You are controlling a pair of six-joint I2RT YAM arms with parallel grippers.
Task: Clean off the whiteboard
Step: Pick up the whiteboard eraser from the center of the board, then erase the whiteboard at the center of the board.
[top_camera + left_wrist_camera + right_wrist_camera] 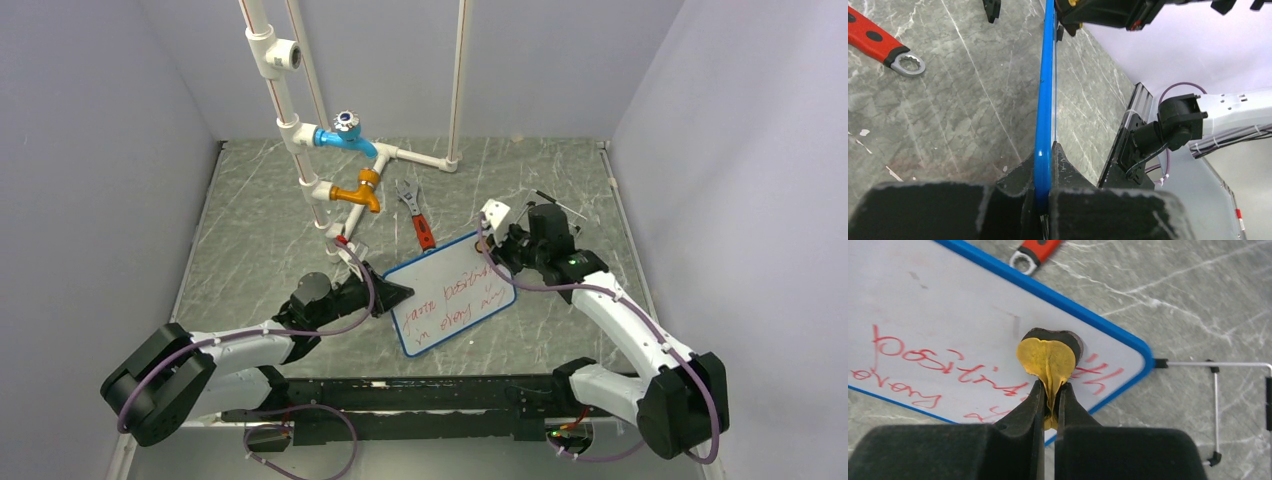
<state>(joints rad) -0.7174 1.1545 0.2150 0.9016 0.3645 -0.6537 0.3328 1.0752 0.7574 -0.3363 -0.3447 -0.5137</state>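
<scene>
Two grippers are on the whiteboard (452,293), which sits mid-table (260,230) between our arms, red writing across its face, a red-handled wrench (417,218) just beyond it. Our left gripper (1044,160) is clamped on the blue frame at the board's left edge. Our right gripper (1049,390) pinches a yellow pad (1048,357) against the face near the far right corner.
</scene>
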